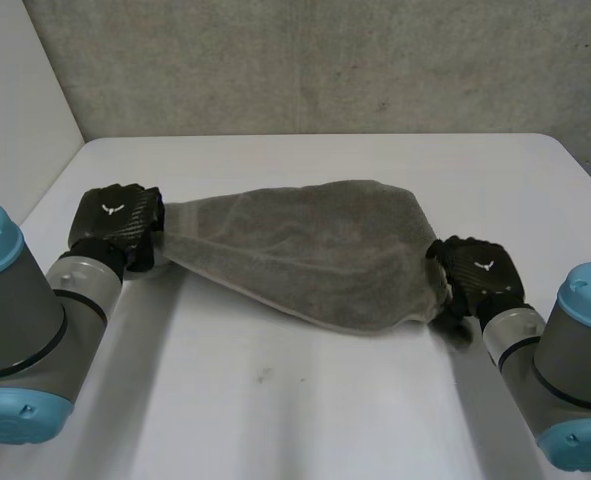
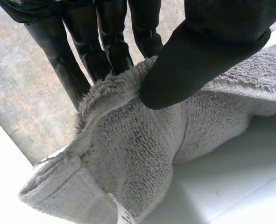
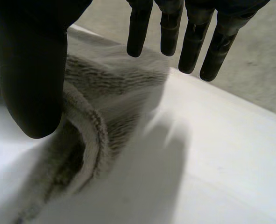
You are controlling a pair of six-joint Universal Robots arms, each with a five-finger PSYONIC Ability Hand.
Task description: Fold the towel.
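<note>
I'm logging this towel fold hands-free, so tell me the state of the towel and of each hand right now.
towel: gathered at the left end only, spanning between the two hands.
left hand: shut on one end of the towel, which is pinched between thumb and fingers.
right hand: open, fingers straight, with the towel's other end beside its thumb.

Light's soft and even, from overhead. The counter [image 1: 305, 420] comes out bright white, nearly washed out in the wrist views. The towel [image 1: 315, 250] throws a soft-edged grey shadow onto it, right underneath.
</note>
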